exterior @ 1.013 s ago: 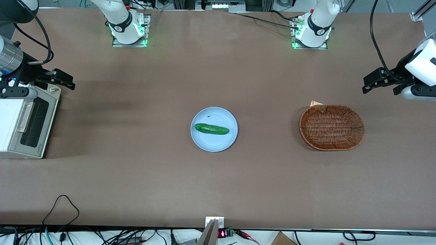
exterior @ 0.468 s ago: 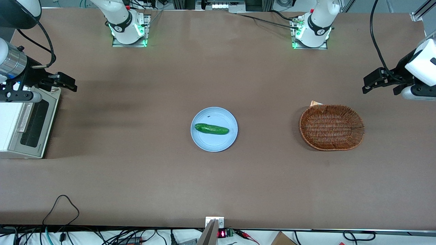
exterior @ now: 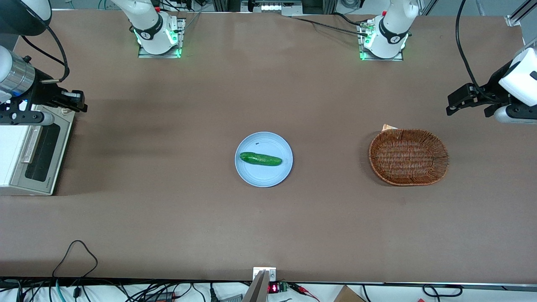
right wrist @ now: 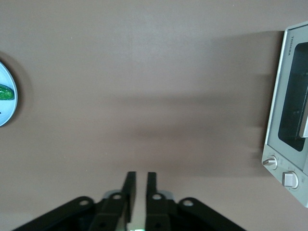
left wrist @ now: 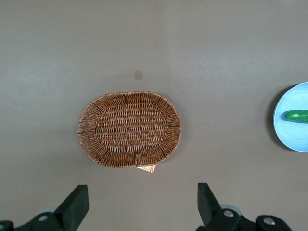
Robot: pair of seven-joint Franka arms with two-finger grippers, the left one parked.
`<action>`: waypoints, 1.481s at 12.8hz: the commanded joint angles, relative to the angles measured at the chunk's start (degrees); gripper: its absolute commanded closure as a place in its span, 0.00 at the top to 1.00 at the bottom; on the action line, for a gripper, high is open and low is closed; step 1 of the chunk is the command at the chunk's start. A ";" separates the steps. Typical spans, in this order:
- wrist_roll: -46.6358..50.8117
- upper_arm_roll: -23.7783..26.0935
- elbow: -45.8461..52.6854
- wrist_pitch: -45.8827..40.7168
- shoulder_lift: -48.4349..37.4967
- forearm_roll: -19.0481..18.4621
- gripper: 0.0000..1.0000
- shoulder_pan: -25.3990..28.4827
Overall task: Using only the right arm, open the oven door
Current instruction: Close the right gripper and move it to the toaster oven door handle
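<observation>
The white toaster oven sits at the working arm's end of the table. Its oven door [exterior: 40,153], with a dark glass window and a silver bar handle [exterior: 28,144], is closed. In the right wrist view the oven door [right wrist: 290,108] shows beside the two knobs [right wrist: 290,179]. The right arm's black gripper [exterior: 82,102] hovers above the knob end of the oven, farther from the front camera than the door and touching nothing. In the right wrist view the gripper [right wrist: 138,174] is shut, with only a narrow slit between its fingers and nothing held.
A light blue plate [exterior: 277,176] with a green cucumber [exterior: 260,159] lies at the table's middle. A brown wicker basket [exterior: 409,157] stands toward the parked arm's end. A black cable loop [exterior: 75,256] lies near the front edge.
The right arm's wrist has shifted and turned a little, and the gripper tip has drawn slightly closer to the oven. The oven door has not moved.
</observation>
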 commanded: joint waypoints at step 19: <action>22.71 -0.38 -8.05 13.14 15.60 -57.80 0.01 -1.42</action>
